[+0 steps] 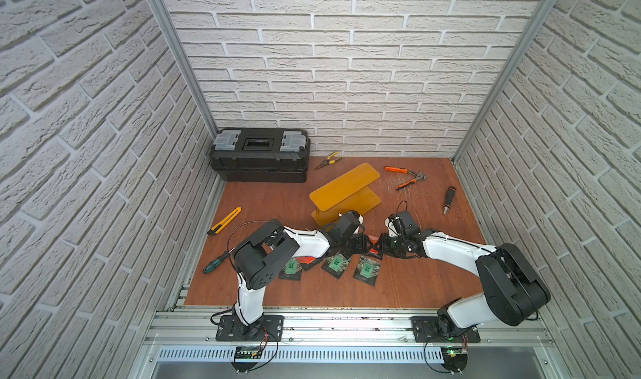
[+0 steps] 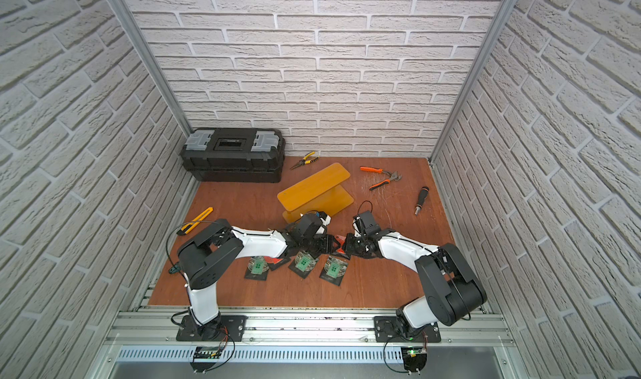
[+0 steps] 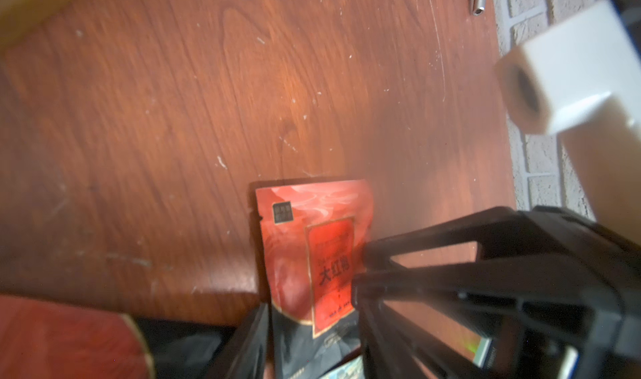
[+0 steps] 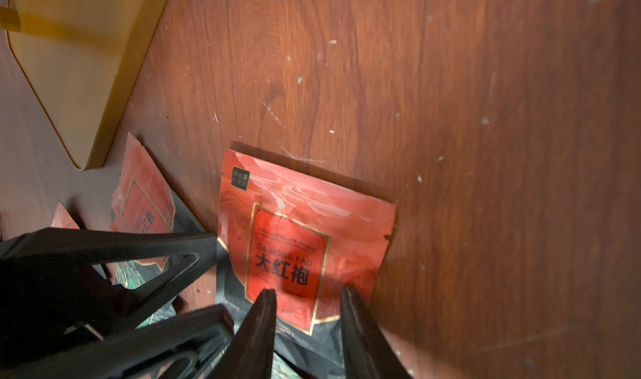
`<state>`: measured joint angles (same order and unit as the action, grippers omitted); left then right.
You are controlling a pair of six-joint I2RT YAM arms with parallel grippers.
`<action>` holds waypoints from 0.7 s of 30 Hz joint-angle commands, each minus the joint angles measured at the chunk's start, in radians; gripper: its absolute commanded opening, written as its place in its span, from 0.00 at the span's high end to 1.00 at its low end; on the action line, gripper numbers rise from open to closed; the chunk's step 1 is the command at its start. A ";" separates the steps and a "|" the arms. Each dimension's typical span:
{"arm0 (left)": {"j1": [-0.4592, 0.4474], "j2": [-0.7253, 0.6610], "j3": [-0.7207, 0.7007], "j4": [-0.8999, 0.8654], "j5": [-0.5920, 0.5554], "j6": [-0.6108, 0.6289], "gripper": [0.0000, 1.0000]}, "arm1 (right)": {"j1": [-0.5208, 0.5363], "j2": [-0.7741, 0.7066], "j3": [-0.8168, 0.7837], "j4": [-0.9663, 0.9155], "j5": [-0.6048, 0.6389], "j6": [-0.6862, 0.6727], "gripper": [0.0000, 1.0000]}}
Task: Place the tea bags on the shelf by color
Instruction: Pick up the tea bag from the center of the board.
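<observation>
Near the counter's [image 1: 270,200] front lie three green bags [image 1: 334,263] and three red bags [image 4: 305,217], flat foil squares. Left gripper [image 1: 364,244] and right gripper [image 4: 307,290], both spread, meet over red ones by one two-tier amber shelf [image 1: 343,183].

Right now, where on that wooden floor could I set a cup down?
Bare wood: between the black toolbox, yellow utility knife and amber shelf; also the front strip between the green tea bags and the aluminium rail. Crowded: the middle, where the left end effector and right end effector meet over red tea bags.
</observation>
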<state>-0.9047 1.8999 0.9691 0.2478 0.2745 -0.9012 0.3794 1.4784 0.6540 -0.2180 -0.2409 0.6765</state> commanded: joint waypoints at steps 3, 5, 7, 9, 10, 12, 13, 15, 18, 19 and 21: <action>-0.005 0.034 0.014 0.012 0.018 -0.020 0.55 | -0.007 0.008 -0.030 -0.016 0.003 -0.010 0.65; -0.005 0.033 0.014 0.019 0.021 -0.021 0.56 | -0.008 0.007 -0.030 -0.016 0.004 -0.011 0.65; -0.005 0.032 0.013 0.027 0.024 -0.022 0.57 | -0.007 0.006 -0.031 -0.015 0.003 -0.011 0.65; -0.005 0.028 0.008 0.041 0.026 -0.024 0.60 | -0.009 0.006 -0.031 -0.015 0.002 -0.012 0.65; -0.005 0.026 0.006 0.050 0.028 -0.025 0.61 | -0.009 0.007 -0.032 -0.016 0.002 -0.011 0.65; -0.005 0.020 0.000 0.069 0.027 -0.029 0.64 | -0.010 0.005 -0.033 -0.016 0.002 -0.012 0.65; -0.005 0.016 -0.005 0.080 0.027 -0.031 0.65 | -0.011 0.005 -0.033 -0.016 0.002 -0.014 0.65; -0.005 0.009 -0.011 0.096 0.025 -0.034 0.67 | -0.011 0.005 -0.033 -0.017 0.002 -0.015 0.65; -0.005 0.003 -0.015 0.108 0.022 -0.035 0.69 | -0.013 0.002 -0.033 -0.016 0.002 -0.017 0.65; -0.004 0.002 -0.016 0.109 0.021 -0.034 0.71 | -0.014 0.000 -0.032 -0.017 0.002 -0.018 0.64; -0.003 0.002 -0.016 0.112 0.023 -0.034 0.73 | -0.014 -0.003 -0.032 -0.018 0.001 -0.020 0.64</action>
<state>-0.9047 1.9125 0.9676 0.3061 0.2867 -0.9386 0.3698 1.4780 0.6506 -0.2115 -0.2523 0.6727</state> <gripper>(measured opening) 0.277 0.356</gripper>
